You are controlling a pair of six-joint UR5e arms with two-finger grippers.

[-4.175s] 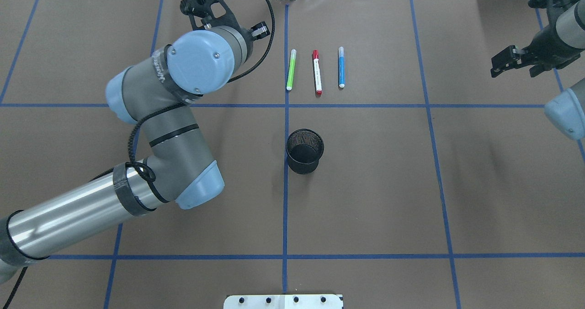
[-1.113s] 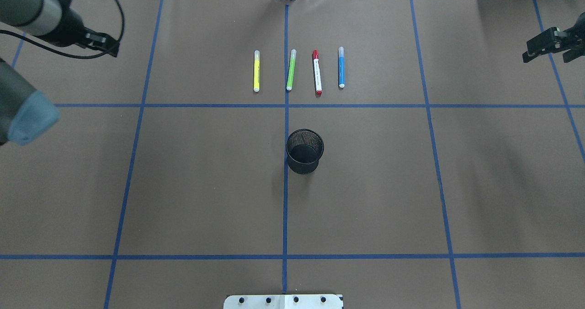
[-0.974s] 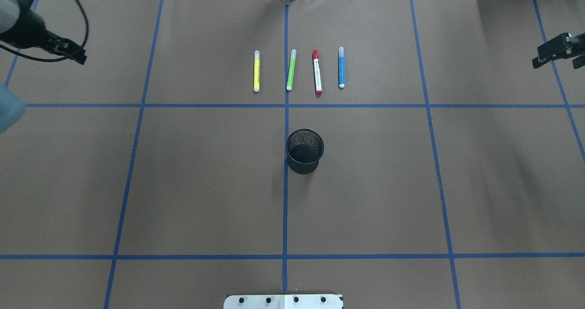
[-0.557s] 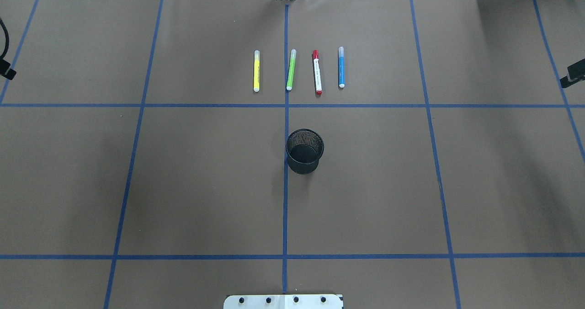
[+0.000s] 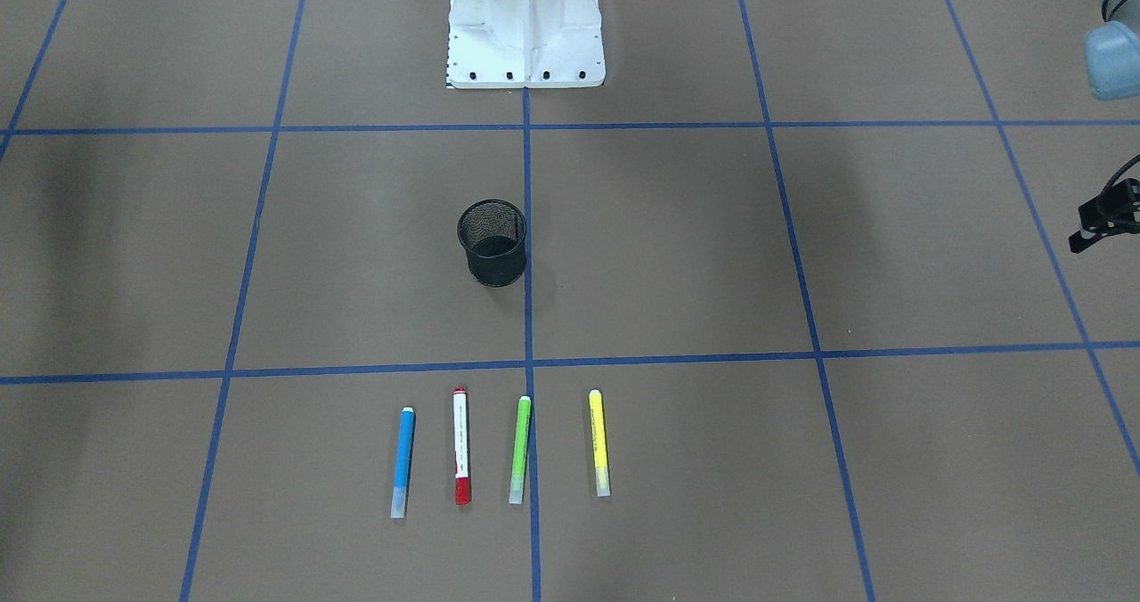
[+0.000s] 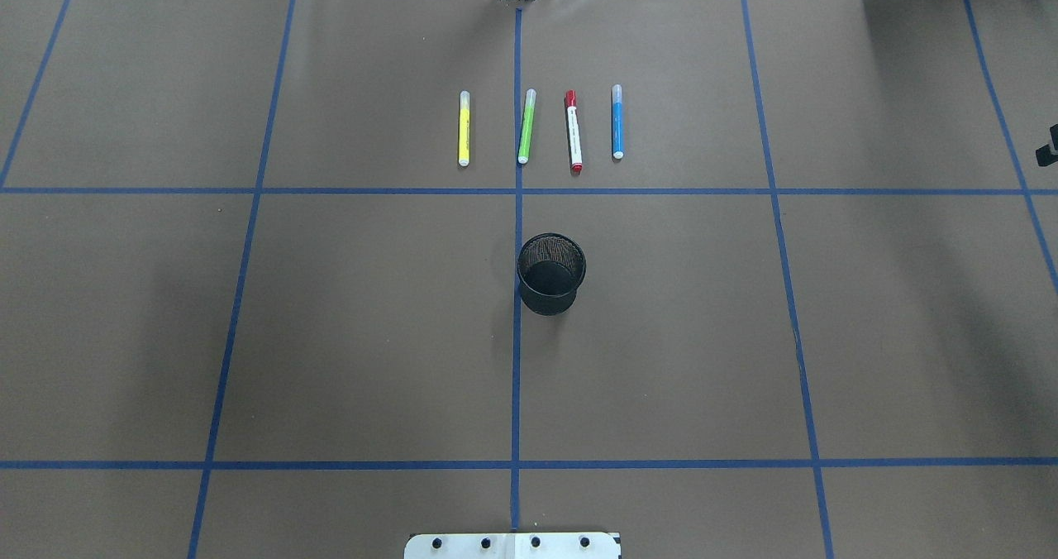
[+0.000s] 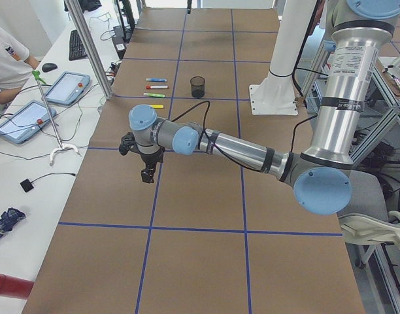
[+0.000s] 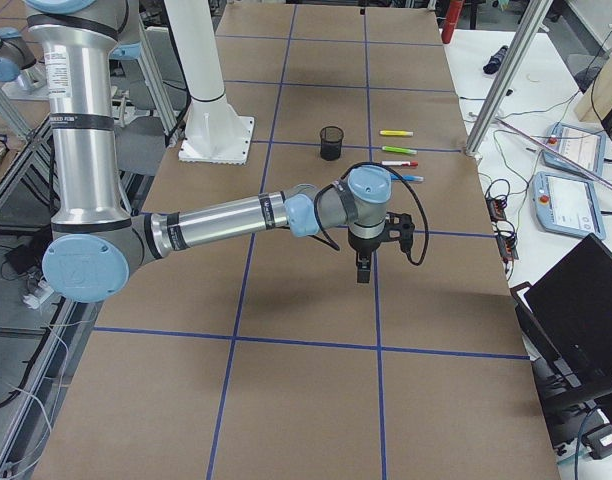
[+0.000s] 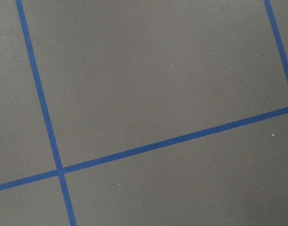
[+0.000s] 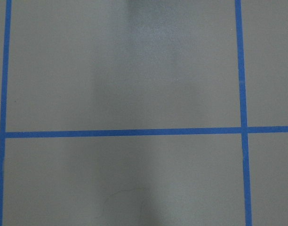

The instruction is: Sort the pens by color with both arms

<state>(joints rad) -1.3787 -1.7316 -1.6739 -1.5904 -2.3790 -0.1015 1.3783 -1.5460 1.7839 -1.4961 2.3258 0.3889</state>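
1. My left gripper [image 7: 148, 175] hangs fingers-down over bare brown mat [image 9: 158, 84]. Its fingers are parted. So are those of my right gripper [image 8: 362, 270]. Neither carries a pen.
2. Inward from the left gripper and well apart from it, the yellow pen [image 6: 464, 128] comes first, then the light green pen [image 6: 525, 126].
3. Inward from the right gripper, the blue pen [image 6: 617, 121] comes first, then the red-capped white marker [image 6: 573, 131]. All four lie flat, parallel and not touching.
4. Off the pen row, roughly midway between both grippers, the black mesh cup [image 6: 551, 274] stands upright.
5. I judge the sort done. The risks from here:
   - A low sweep inward by either arm could roll the round barrels out of order.
   - A low sweep could also tip the light cup.
   - If both arms reached in together, they could clash over the row.
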